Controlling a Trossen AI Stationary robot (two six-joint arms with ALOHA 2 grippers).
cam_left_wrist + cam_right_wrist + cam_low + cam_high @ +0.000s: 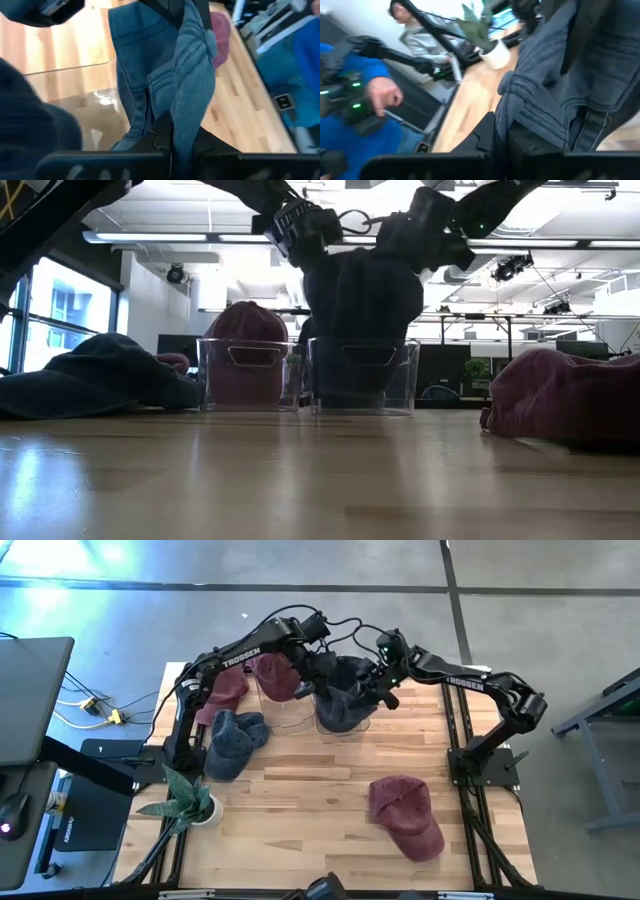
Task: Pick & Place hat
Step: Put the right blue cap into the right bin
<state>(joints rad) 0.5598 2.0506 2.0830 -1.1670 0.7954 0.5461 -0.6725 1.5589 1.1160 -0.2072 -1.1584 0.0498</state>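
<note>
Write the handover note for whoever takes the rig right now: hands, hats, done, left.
Left hand: shut on the dark blue hat, above the right clear bin.
Right hand: shut on the same hat from the other side.
Done: one maroon hat sits in the left clear bin.
Left: lower the held hat into its bin and release. Loose on the table: a blue hat, a maroon hat by the left arm, and a maroon hat near the front.
</note>
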